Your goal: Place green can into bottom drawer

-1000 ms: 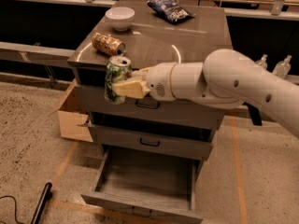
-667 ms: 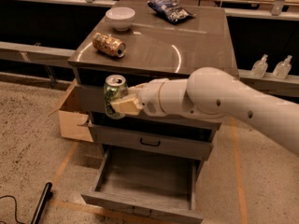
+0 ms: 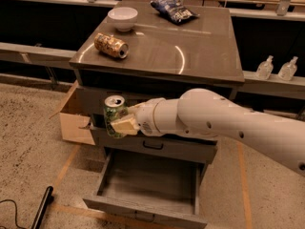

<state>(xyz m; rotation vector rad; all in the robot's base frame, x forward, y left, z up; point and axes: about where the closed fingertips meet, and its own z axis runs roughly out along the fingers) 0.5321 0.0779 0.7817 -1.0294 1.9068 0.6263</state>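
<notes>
The green can (image 3: 113,113), dark green and white with a silver top, stands upright in my gripper (image 3: 119,123), whose pale fingers (image 3: 125,125) are shut on its lower body. I hold it in the air in front of the grey cabinet's left side, level with the upper drawer fronts. The bottom drawer (image 3: 147,208) is pulled open below and to the right of the can, and its grey inside shows nothing in it. My white arm (image 3: 224,123) reaches in from the right across the cabinet front.
On the cabinet top (image 3: 190,46) lie a gold-tan can (image 3: 110,45) on its side, a white bowl (image 3: 122,18) and a blue chip bag (image 3: 174,9). An open cardboard box (image 3: 76,116) stands left of the cabinet. Two clear bottles (image 3: 276,68) stand at right. A black rod (image 3: 42,208) lies on the floor.
My gripper has carried the green can downward, from beside the cabinet top's front edge to the level of the upper drawer fronts. The bottom drawer has stayed open.
</notes>
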